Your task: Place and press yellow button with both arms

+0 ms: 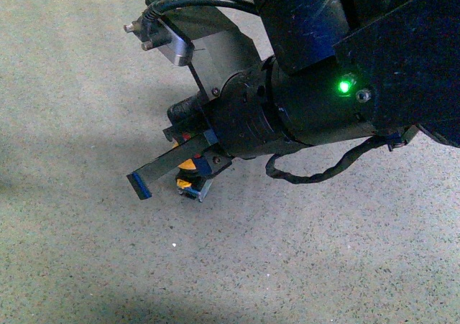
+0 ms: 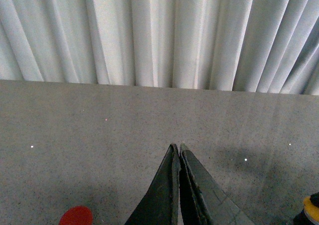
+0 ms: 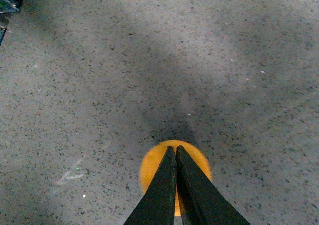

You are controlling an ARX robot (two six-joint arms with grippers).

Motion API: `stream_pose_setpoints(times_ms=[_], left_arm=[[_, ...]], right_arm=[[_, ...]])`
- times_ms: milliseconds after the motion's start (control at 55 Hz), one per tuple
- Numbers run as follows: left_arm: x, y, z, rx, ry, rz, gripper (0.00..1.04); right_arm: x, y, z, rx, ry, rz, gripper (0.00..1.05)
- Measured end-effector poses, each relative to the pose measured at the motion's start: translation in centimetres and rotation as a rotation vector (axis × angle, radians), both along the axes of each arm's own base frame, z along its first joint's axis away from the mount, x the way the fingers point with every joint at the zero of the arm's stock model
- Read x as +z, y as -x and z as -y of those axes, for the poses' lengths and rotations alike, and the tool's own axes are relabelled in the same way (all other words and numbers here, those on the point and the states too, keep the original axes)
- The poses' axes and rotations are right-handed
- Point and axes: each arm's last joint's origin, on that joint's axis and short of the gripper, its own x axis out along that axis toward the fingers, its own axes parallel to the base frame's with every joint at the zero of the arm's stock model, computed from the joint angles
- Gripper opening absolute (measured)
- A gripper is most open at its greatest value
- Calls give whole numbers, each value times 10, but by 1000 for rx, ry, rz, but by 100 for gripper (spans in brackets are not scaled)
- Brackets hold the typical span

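Yellow button (image 3: 148, 169) — seemingly touching — beneath right claw (image 3: 175, 147).

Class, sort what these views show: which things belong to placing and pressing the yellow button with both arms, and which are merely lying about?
Belong to the job:
yellow button
right end effector, shut, tips over the button's cap
left end effector, shut, holding nothing

Lying about:
red round object
white curtain

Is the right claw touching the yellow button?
Cannot tell. In the right wrist view the shut right claw overlaps the yellow button, but height above it is unclear.
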Motion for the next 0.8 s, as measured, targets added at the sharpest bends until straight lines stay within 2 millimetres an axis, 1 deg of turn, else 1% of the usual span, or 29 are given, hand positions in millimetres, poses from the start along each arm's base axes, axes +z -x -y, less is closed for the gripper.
stream_pose_setpoints(times_ms=[91,164,255,327,400,491,527,564,582,600,655,673,691,709,800], left_arm=[[0,0,0,0,0,0,1],[0,0,0,0,0,0,1],[0,0,0,0,0,0,1],[0,0,0,0,0,0,1],[0,0,0,0,0,1,1],[0,0,0,0,0,1,1],[0,0,0,0,0,1,1],[0,0,0,0,0,1,1],[0,0,0,1,0,1,1],[0,0,0,0,0,1,1],[0,0,0,-1,0,0,1],[0,0,0,-1,0,1,1],[0,0,0,-1,0,1,1],[0,0,0,0,0,1,1],[0,0,0,0,0,0,1]], right_arm=[[9,-1,8,-39,-26,12,1],[23,-2,19,-86,-68,37,1],[55,-3,45,-173,-149,105,1],[75,1,68,-244,-201,159,2],[86,8,87,-300,-224,197,11],[99,24,115,-373,-256,244,27],[103,30,123,-394,-266,263,33],[105,35,127,-447,-257,348,30],[107,38,130,-521,-233,438,27],[108,40,132,-551,-232,476,25],[109,52,142,-686,-220,650,14],[107,59,146,-727,-215,698,9],[104,65,150,-743,-215,722,4],[101,69,153,-751,-212,731,1],[89,83,163,-761,-190,729,1]])
